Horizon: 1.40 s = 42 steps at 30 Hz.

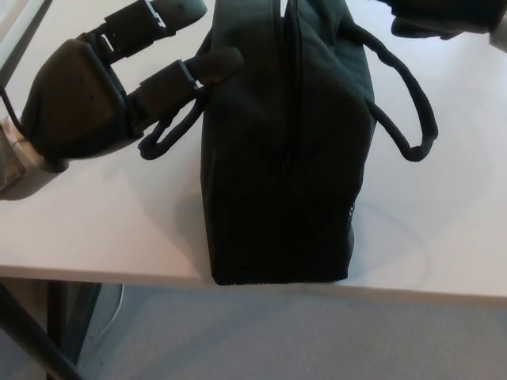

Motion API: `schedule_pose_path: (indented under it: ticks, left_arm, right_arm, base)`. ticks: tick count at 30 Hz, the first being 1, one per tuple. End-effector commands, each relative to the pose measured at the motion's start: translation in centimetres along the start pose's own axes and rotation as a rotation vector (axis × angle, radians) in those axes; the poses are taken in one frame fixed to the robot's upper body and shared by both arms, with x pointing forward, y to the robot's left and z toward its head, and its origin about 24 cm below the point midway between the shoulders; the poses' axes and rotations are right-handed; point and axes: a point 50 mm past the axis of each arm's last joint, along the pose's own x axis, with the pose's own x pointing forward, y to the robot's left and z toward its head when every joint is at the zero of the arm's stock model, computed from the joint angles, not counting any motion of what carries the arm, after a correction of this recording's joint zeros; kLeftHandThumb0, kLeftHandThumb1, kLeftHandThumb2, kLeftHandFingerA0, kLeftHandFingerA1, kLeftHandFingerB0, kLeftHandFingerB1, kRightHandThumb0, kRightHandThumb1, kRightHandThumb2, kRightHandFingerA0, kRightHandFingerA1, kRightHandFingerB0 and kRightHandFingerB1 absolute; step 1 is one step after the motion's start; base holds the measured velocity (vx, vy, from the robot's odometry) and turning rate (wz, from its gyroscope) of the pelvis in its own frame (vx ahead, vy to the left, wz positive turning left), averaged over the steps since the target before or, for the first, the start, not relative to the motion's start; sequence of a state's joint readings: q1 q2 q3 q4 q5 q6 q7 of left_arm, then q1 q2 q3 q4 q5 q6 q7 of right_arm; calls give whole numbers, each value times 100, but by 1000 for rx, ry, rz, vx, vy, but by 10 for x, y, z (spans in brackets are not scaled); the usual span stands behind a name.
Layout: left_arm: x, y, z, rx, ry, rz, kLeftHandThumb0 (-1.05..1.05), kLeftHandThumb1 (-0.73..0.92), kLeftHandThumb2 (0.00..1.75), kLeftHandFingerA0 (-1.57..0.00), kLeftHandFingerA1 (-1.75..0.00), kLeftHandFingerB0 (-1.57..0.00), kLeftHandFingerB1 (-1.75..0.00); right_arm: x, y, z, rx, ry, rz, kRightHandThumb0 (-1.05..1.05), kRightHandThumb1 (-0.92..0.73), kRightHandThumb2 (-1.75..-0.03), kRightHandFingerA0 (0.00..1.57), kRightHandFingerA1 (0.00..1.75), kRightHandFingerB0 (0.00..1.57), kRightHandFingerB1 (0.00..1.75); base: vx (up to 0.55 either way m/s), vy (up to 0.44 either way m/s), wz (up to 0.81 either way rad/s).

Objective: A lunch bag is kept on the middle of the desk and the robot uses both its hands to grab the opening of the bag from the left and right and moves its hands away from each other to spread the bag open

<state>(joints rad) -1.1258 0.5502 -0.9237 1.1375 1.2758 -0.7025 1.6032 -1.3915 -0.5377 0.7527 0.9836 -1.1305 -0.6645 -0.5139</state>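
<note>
A black lunch bag (285,150) stands upright in the middle of the white desk (103,229), its top seam running away from me and still narrow. One cord handle (170,131) loops out on its left side, another handle (404,103) on its right. My left hand (103,83) is at the bag's upper left, fingers apart, with one fingertip (218,62) touching the bag's left side near the opening. Only a dark sliver of my right hand (444,17) shows at the top right edge, above the right handle; its fingers are cut off by the frame.
The bag's near end sits almost at the desk's front edge (238,279), with grey floor below. A dark desk leg (32,336) crosses the bottom left corner. My pale wrist shows at the far left edge behind my left hand.
</note>
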Motion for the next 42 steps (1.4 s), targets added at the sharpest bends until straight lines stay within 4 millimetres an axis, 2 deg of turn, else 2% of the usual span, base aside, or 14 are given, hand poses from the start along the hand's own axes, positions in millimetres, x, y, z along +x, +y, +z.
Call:
schedule_pose_path:
  ticks: [1,2,4,6,7,9,13,14,18,20,29,30,40,42]
  left_arm:
    - [-7,2,1,-15,-1,-9,0,36,86,-20,-52,-1,-46]
    - [-8,2,1,-15,1,-14,-2,55,56,-33,-30,-12,-30]
    - [-9,2,2,-19,2,-14,-2,37,85,-21,-52,-1,-46]
    - [-10,2,3,-18,-9,-21,-7,53,56,-38,-34,-7,-30]
    - [-11,2,4,-19,-17,-25,-8,35,84,-27,-55,-1,-46]
    - [-11,1,4,-24,-22,-26,-9,52,55,-39,-35,-11,-32]
    - [-14,0,10,-80,-32,-36,-20,37,85,-27,-55,-3,-47]
    - [-14,0,11,-72,-42,-38,-18,52,55,-39,-34,-16,-32]
    - [-12,-1,13,-74,-59,-30,-3,34,83,-23,-54,-6,-48]
    - [-13,-2,15,-67,-61,-28,-9,48,55,-33,-33,-14,-31]
    - [-18,-5,27,-129,-58,-18,0,35,85,-24,-53,-3,-47]
    - [-17,-6,29,-145,-55,-6,1,52,55,-41,-35,-22,-32]
    - [-31,-15,47,-204,-1,-20,3,59,57,-49,-36,-40,-32]
    - [-34,-16,51,-247,13,-23,-18,57,57,-55,-37,-71,-42]
  right_arm:
    - [0,-3,5,4,-54,3,-36,-59,-59,34,32,18,28]
    - [0,-2,9,10,-77,4,-33,-59,-58,35,32,20,29]
    - [-1,0,14,4,-100,6,-35,-59,-58,35,32,19,29]
    - [-3,3,18,1,-115,16,-39,-56,-58,31,31,14,28]
    - [-4,7,21,9,-120,21,-40,-54,-57,31,31,16,28]
    - [-5,9,23,19,-121,20,-39,-54,-57,31,31,15,28]
    - [-7,15,27,2,-133,42,-52,-44,-70,28,41,11,36]
    - [-7,15,29,-16,-139,48,-52,-45,-71,27,41,10,36]
    - [-9,24,37,-72,-186,38,-39,-61,-59,32,32,17,28]
    - [-11,28,42,-54,-193,51,-33,-63,-60,30,32,13,27]
    - [-20,51,60,21,-225,67,-41,-58,-69,18,33,17,34]
    - [-22,53,62,32,-233,52,-40,-56,-67,20,34,19,34]
    - [-24,73,81,55,-249,41,-30,-57,-57,30,31,20,28]
    - [-22,74,85,100,-231,61,-35,-57,-58,33,33,17,28]
  base:
    - [0,0,0]
    - [0,0,0]
    - [0,0,0]
    - [0,0,0]
    - [0,0,0]
    - [0,0,0]
    - [0,0,0]
    - [0,0,0]
    - [0,0,0]
    - [0,0,0]
    - [0,0,0]
    - [0,0,0]
    - [0,0,0]
    - [0,0,0]
